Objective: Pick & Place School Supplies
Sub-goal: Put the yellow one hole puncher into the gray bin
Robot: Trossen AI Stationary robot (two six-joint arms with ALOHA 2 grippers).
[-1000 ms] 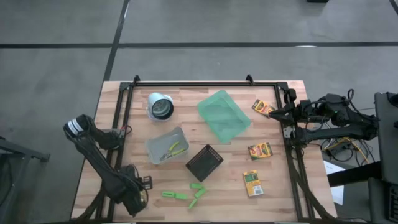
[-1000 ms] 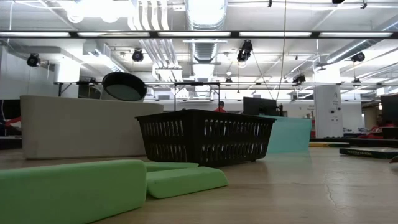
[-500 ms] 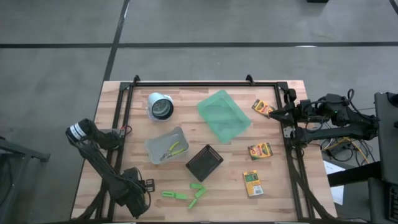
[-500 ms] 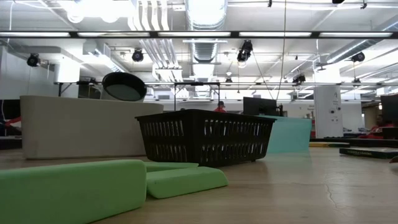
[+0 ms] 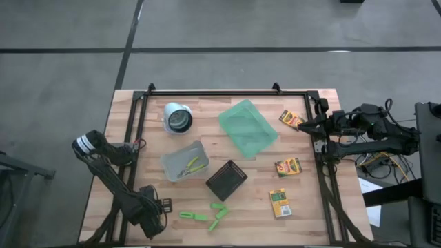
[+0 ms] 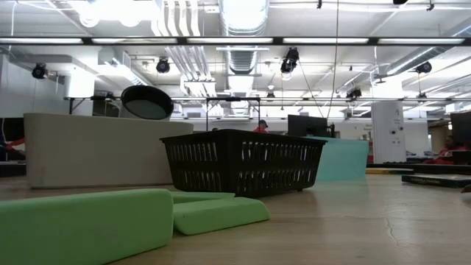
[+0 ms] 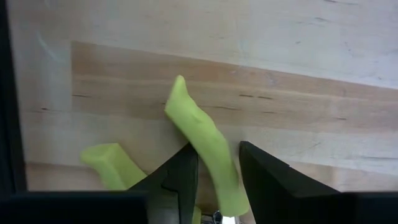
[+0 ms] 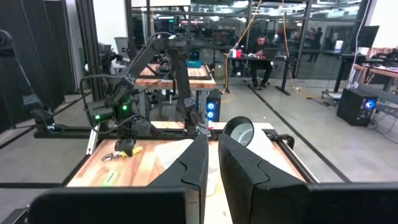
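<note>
In the left wrist view a bright green handle of a pair of pliers runs between the fingers of my left gripper (image 7: 217,152), which points down at the table's near left corner (image 5: 150,219). The pliers' other handle (image 7: 109,165) lies beside it. Three green sticks (image 5: 193,215) (image 5: 219,206) (image 5: 218,222) lie on the wood near the front edge. Crayon boxes lie flat at the right (image 5: 291,120) (image 5: 287,167) (image 5: 279,202). Green-handled pliers (image 5: 193,164) lie in the clear bin (image 5: 180,157). My right gripper (image 5: 303,127) waits shut and level at the right edge. My left gripper has the green handle between its two fingers, which come from above and lie across it. They stand against its sides (image 7: 214,158) toward one end, and the longer part reaches out to the free tip (image 7: 179,87). Whether the handle is clear of the wood I cannot tell.
A translucent green tray (image 5: 248,127) stands at the back middle and a white cup (image 5: 178,118) lies at the back left. A black mesh basket (image 5: 226,180) stands in the middle, with the clear bin to its left. A black frame rail (image 7: 5,93) runs close beside my left gripper.
My left gripper has come down toward the table at the near left corner, still pointing down. The sticks, boxes and containers that show in the high view have kept their places.
</note>
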